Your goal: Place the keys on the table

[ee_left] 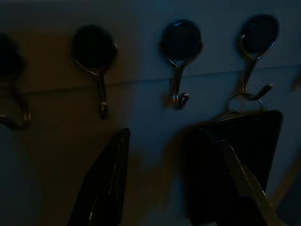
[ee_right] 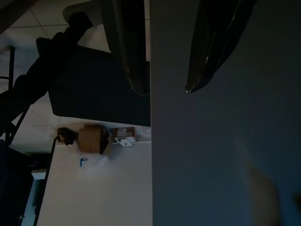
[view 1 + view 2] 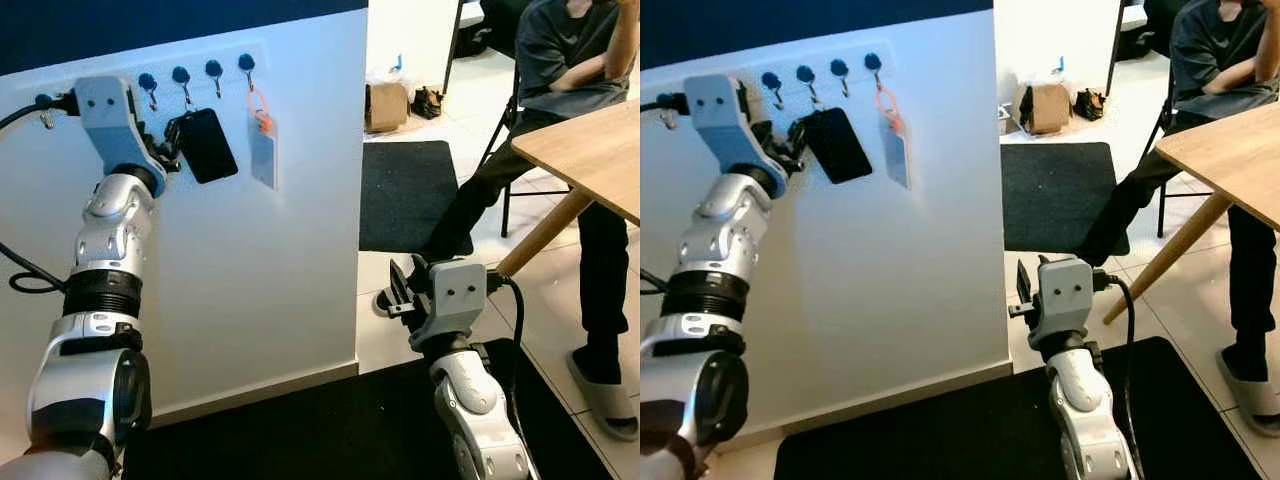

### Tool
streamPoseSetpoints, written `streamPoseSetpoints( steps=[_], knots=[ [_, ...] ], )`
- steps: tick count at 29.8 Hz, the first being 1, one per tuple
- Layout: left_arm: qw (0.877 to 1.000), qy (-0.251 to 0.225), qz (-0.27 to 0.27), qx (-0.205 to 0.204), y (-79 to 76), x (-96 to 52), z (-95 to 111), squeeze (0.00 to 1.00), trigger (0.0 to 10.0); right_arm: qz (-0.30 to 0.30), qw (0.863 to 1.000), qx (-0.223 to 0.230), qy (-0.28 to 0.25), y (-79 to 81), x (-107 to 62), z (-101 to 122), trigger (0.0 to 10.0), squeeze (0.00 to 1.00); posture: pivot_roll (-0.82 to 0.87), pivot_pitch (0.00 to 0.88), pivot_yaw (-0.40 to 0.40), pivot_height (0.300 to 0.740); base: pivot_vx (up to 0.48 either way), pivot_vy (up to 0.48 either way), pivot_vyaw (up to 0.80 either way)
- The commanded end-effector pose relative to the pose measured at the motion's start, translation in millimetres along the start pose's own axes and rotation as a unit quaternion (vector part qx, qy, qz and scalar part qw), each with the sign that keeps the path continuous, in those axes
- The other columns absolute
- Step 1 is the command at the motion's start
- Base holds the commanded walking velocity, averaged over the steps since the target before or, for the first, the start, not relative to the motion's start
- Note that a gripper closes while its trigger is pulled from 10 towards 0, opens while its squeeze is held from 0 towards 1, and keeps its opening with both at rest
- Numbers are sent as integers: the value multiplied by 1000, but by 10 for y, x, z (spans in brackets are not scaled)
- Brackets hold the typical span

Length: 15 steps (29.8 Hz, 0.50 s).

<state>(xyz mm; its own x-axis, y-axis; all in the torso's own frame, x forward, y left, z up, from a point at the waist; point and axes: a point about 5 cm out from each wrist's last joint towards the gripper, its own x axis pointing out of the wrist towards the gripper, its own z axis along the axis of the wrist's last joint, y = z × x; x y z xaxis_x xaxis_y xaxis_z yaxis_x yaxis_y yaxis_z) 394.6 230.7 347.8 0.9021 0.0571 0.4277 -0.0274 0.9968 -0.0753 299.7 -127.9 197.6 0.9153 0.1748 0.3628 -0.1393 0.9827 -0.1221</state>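
Observation:
A black key fob hangs from one of several dark hooks on the white wall. My left gripper is raised to the hook row and is open, right beside the fob. In the left wrist view one finger lies across the fob, while the other finger stands clear of it. Beside the fob a pale card on an orange tag hangs from the last hook. My right gripper is held low by the wall's corner, open and holding nothing. The wooden table is at the right.
A person sits on a chair at the table, legs stretched toward me, one sandalled foot near my right arm. A black mat and a cardboard box lie beyond the wall's corner. A dark rug lies underfoot.

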Motion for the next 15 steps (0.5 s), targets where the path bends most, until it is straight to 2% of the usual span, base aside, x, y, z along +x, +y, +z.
streamPoseSetpoints(
  steps=[1, 10, 11, 15],
  knots=[
    [1000, 1, 12, 4, 123, -16, 6, 0, 10000, 6, 1000, 7, 6, 39, -10, -24, 10000, 0, 15, 243, 121, 740, 0, 0, 0],
    [998, 8, -46, -44, -51, -23, -62, 0, 10000, 6, 1000, 6, 6, 41, -5, -21, 10000, 0, 10, 244, 122, 740, 0, 0, 0],
    [996, 7, -66, -51, -112, -25, -66, 0, 10000, 6, 1000, 6, 6, 41, -5, -21, 10000, 0, 10, 244, 123, 740, 0, 0, 0],
    [996, 7, -78, -48, -163, -18, -62, 0, 10000, 4, 1000, 6, 6, 43, -8, -21, 10000, 0, 10, 244, 127, 740, 0, 0, 0]
  ],
)
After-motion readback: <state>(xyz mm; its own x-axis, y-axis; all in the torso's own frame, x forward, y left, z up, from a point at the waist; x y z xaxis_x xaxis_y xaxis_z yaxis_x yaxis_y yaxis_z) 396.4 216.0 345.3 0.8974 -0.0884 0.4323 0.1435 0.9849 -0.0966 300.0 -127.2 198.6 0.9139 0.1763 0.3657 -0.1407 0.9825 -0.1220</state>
